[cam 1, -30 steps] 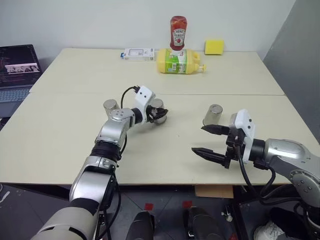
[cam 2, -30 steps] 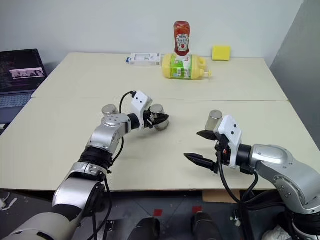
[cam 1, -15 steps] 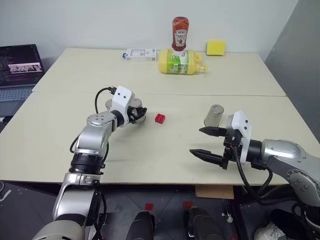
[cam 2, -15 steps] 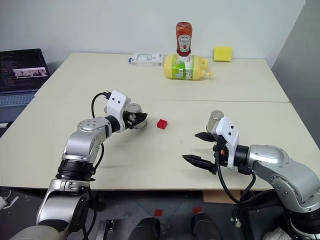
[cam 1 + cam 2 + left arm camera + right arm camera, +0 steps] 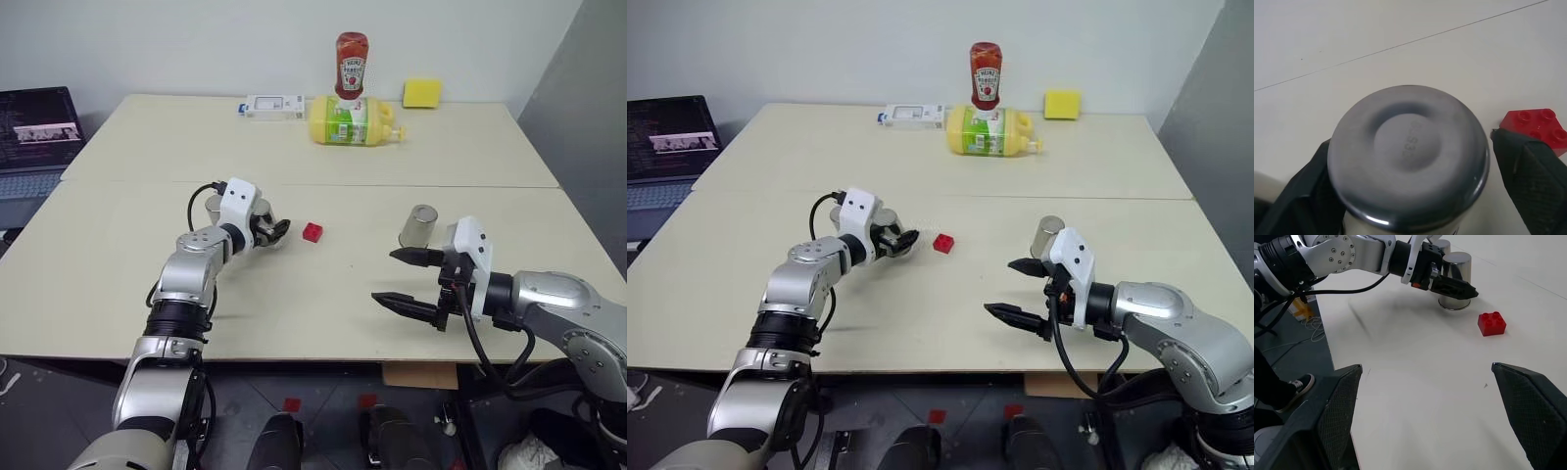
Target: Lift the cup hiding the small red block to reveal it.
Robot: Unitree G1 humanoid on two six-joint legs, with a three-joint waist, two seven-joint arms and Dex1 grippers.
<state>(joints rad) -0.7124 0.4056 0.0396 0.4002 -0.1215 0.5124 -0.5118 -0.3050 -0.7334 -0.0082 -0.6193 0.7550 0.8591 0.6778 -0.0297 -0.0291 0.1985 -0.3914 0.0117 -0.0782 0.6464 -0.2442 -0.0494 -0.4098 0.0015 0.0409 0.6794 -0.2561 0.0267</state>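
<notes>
The small red block [image 5: 313,232] lies uncovered on the pale table [image 5: 118,264]. Just left of it the cup [image 5: 1408,156] stands upside down on the table. My left gripper [image 5: 272,233] is open around this cup, one black finger [image 5: 1530,171] on each side, and the finger nearer the block stands a little apart from the cup's wall. A second silver cup [image 5: 214,205] stands behind my left wrist. A third one [image 5: 419,226] stands at the right. My right gripper [image 5: 385,276] hangs open and empty in front of that third cup.
At the table's far edge are a ketchup bottle [image 5: 350,66] standing on its cap, a yellow bottle [image 5: 351,120] on its side, a yellow sponge [image 5: 420,93] and a white box [image 5: 273,105]. A laptop [image 5: 37,132] sits at the far left.
My left gripper carried the cup to the left, which uncovered the red block. It has since set the cup down and opened its fingers. The right arm has kept still.
</notes>
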